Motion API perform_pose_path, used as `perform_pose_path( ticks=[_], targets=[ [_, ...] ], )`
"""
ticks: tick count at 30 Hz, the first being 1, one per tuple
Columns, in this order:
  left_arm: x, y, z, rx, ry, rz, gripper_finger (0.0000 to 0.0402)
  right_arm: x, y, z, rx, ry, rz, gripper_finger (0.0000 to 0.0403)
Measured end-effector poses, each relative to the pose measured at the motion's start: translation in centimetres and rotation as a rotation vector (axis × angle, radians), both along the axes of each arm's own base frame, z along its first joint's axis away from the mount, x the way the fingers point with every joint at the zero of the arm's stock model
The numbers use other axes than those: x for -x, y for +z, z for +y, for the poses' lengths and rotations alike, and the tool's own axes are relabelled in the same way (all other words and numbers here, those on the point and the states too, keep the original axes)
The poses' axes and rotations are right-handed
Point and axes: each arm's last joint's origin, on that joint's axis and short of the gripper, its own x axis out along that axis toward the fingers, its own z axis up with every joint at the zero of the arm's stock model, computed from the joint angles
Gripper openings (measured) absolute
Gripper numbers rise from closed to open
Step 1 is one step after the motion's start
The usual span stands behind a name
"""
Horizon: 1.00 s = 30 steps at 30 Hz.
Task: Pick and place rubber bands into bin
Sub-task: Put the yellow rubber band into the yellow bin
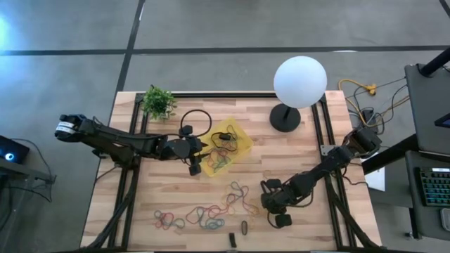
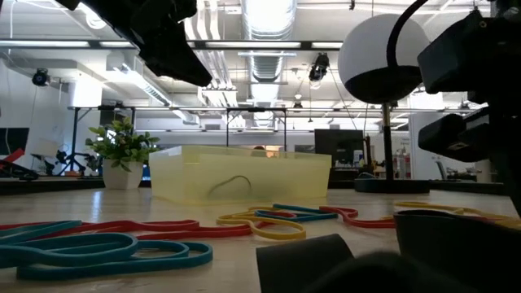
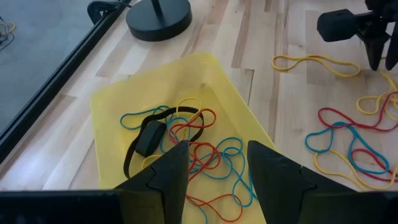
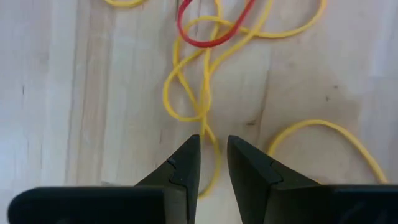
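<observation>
Right gripper (image 4: 213, 158) is nearly clenched, a yellow band (image 4: 205, 93) running between its tips; it could snag the red band (image 4: 208, 31) just ahead. Left gripper (image 3: 217, 165) hangs released over the bin (image 3: 112, 106), where several bands (image 3: 205, 146) lie. The surface is a pale wood table (image 1: 302, 154) on a grey floor.

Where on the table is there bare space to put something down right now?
Bare wood lies between the plant and the loose rubber bands, below the left arm, and between the lamp base and the right gripper. It is crowded around the yellow bin, where the left gripper hovers, and along the near edge.
</observation>
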Motion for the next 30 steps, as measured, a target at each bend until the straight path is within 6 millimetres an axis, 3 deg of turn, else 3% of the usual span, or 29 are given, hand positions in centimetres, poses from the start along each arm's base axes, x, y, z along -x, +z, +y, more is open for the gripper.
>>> perform_pose_path(
  ticks=[8,16,24,30],
  targets=[
    [0.0,0.0,0.0,0.002,0.001,-0.002,0.0148,0.8,-0.4,1.0,-0.020,0.073,0.000,0.0077],
    [0.0,0.0,0.0,0.002,0.001,-0.002,0.0148,0.8,-1.0,1.3,-0.028,0.022,0.026,0.0079],
    [0.0,0.0,0.0,0.001,0.001,-0.002,0.0148,0.6,-1.6,1.5,-0.022,-0.013,0.032,0.0018],
    [0.0,-0.1,0.0,0.000,0.001,0.002,0.0148,0.8,-1.4,1.3,0.003,-0.104,0.034,0.0008]
  ],
)
